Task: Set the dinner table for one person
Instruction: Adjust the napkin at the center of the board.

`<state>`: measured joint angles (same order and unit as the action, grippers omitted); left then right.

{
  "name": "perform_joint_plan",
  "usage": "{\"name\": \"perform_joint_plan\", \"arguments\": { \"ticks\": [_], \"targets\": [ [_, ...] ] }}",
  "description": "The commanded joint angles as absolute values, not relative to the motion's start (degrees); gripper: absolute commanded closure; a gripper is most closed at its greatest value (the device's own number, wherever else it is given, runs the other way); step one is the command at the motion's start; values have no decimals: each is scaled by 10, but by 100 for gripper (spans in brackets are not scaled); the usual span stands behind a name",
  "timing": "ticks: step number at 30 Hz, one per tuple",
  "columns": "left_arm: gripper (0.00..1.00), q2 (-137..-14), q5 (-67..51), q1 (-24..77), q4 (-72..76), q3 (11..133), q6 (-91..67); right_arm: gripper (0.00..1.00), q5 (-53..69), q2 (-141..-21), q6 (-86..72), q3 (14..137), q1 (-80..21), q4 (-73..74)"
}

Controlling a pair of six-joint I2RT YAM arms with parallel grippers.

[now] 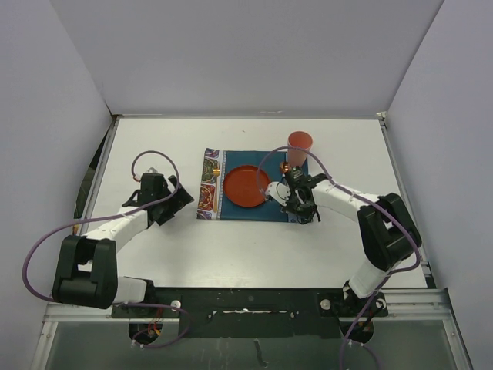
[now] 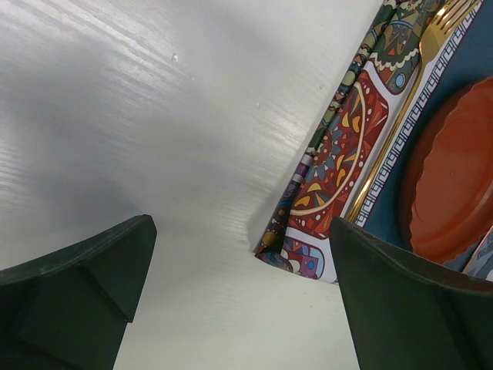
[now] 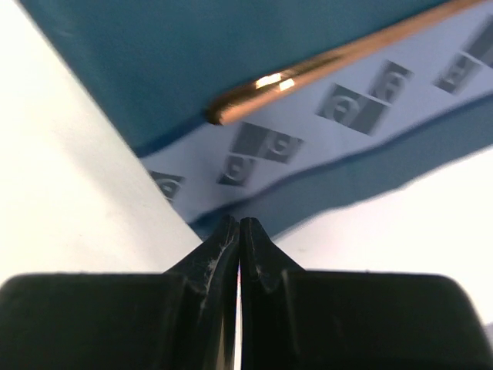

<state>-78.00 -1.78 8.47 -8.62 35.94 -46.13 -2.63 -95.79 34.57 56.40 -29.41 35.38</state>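
Note:
The white dinner table (image 1: 231,247) carries a teal placemat (image 1: 246,213) with patterned ends. An orange plate (image 1: 246,186) lies on its middle, and an orange cup (image 1: 300,146) stands at its far right corner. A gold fork (image 2: 400,116) lies on the left patterned end (image 2: 339,154), beside the plate (image 2: 451,177). My left gripper (image 1: 181,196) is open and empty over bare table (image 2: 154,116), just left of the placemat. My right gripper (image 1: 303,216) is shut, its tips (image 3: 239,225) at the placemat's near right corner, below a gold utensil handle (image 3: 308,73).
White walls enclose the table on the left, far and right sides. The arm bases and a metal rail (image 1: 246,297) run along the near edge. Purple cables loop off both arms.

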Motion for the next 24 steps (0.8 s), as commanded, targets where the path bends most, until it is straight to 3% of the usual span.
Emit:
{"name": "perform_joint_plan", "arguments": {
  "ticks": [1, 5, 12, 15, 16, 17, 19, 20, 22, 24],
  "targets": [
    [2, -724, -9, 80, -91, 373, -435, 99, -69, -904, 356, 651, -266, 395],
    [2, -705, -7, 80, -111, 385, -415, 95, -74, -886, 346, 696, -267, 445],
    [2, -690, -13, 77, -121, 431, -348, 75, -61, -870, 290, 766, -282, 473],
    [8, -730, -42, 77, -107, 469, -293, 77, -74, -878, 253, 795, -298, 466],
    [17, -744, -56, 77, -90, 471, -283, 79, -77, -882, 247, 799, -298, 464],
    [33, -759, -71, 77, -69, 468, -279, 80, -79, -884, 248, 801, -297, 462],
    [77, -796, -93, 76, -21, 455, -284, 80, -88, -882, 257, 792, -296, 456],
    [90, -814, -104, 76, -4, 452, -293, 81, -95, -878, 262, 783, -297, 450],
    [100, -848, -135, 76, 34, 452, -313, 85, -105, -869, 273, 760, -296, 435],
    [100, -875, -154, 77, 77, 434, -345, 87, -113, -860, 278, 739, -295, 422]
  ]
}}
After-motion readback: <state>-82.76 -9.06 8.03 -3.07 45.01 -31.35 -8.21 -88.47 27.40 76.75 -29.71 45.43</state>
